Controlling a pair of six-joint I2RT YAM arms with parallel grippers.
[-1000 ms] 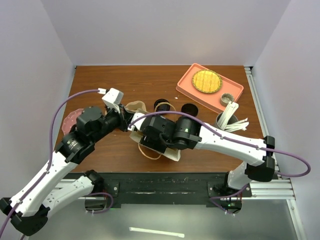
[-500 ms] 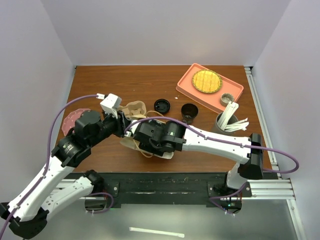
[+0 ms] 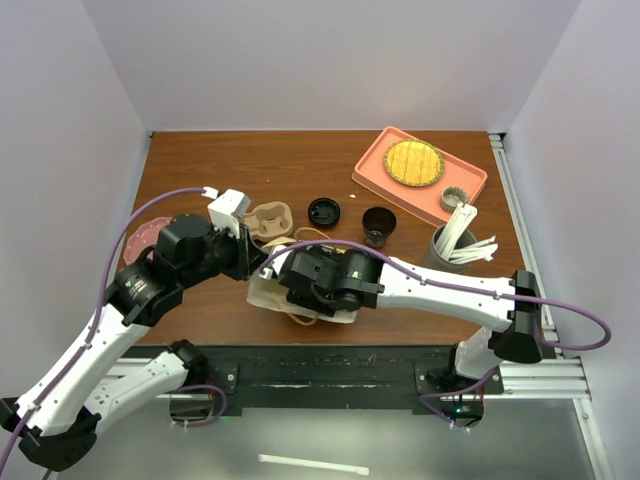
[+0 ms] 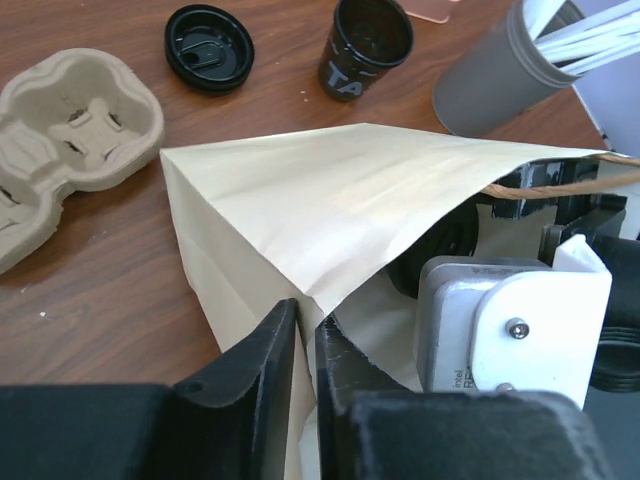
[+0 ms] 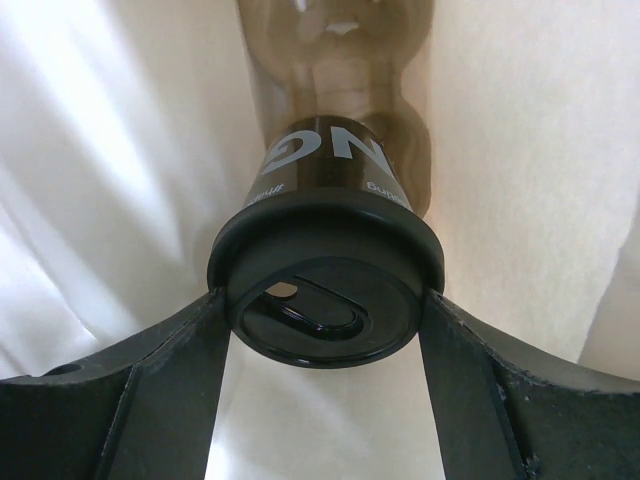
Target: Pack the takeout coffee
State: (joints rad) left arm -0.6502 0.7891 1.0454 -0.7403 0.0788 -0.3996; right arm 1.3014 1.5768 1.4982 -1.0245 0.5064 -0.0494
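**Coffee is in the bag, but not let go yet**

On the left, the left pincer [image 4: 308,335] is clenched on the edge of the paper bag [image 4: 330,200]. It pinches the thin paper wall and holds the mouth of the bag open. Just beside the bag, on the brown worktop [image 3: 200,170], lies the tan cup carrier [image 3: 270,220]. Nothing sits in it.

In the middle, the right arm reaches into the bag. The right pincer [image 5: 325,300] grasps the takeout coffee [image 5: 330,240] by the rim of its black lid, one finger on each side. The cup is deep inside the bag, with pale paper all around it. I cannot tell if the cup's bottom rests on the floor of the bag.

Further right, a loose lid [image 3: 323,211] lies flat on the worktop. Near it stands an open black cup [image 3: 379,224] with no lid on. Then comes the grey cup [image 3: 450,243] full of white sticks, and behind it the pink tray [image 3: 375,175].

So the big part looks nearly done: the coffee is in the bag. What I think is left is to set it down, let go, and pull the arm out without tipping it. The open cup may need its lid and packing too.
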